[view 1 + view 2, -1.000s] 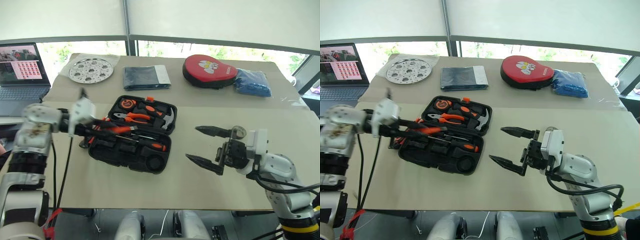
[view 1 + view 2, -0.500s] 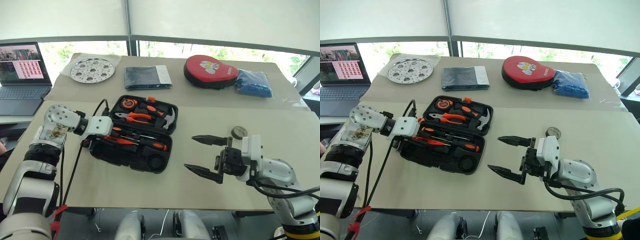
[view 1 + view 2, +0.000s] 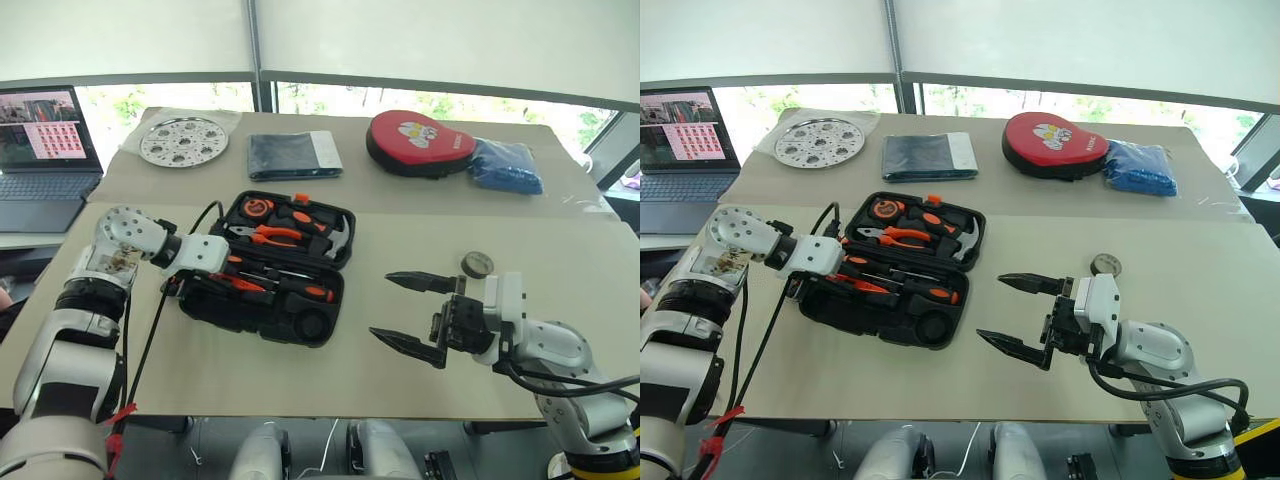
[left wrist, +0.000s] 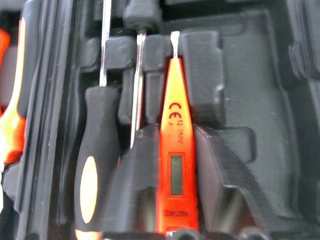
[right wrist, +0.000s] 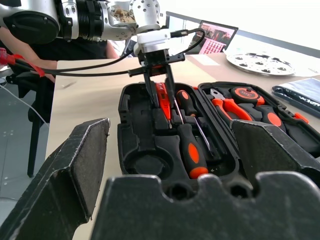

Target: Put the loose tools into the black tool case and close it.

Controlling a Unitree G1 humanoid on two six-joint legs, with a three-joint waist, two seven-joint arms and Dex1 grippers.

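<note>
Right pincer (image 3: pixel 408 312): held wide and empty over the near table (image 3: pixel 300 370), right of the case

Left pincer (image 5: pixel 159 86): fingers narrowly parted astride slim orange voltage tester (image 4: pixel 172 150), judged being seated in its recess; to be released only once flat

Black tool case (image 3: pixel 268 266): lying open, table centre-left

Small tape roll (image 3: pixel 477 265): loose, right, to be fetched

Landmark: the tool case (image 3: pixel 268 265), lying open near the middle of the table (image 3: pixel 300 380). In its far half sit pliers (image 3: pixel 262 236), hammer (image 3: pixel 335 238) and tape measure (image 3: pixel 256 208); in its near half, two screwdrivers (image 3: pixel 300 288) and a slim voltage tester (image 4: pixel 172 145), side by side. Behind the case lies a folded cloth (image 3: pixel 290 154); behind and left, a perforated metal disc (image 3: pixel 182 140); further left, a laptop (image 3: pixel 42 150). Behind and right, a pouch (image 3: pixel 418 142) and a bag (image 3: pixel 508 165) just beside it. Right of the case, well apart, a small tape roll (image 3: pixel 477 264).
</note>
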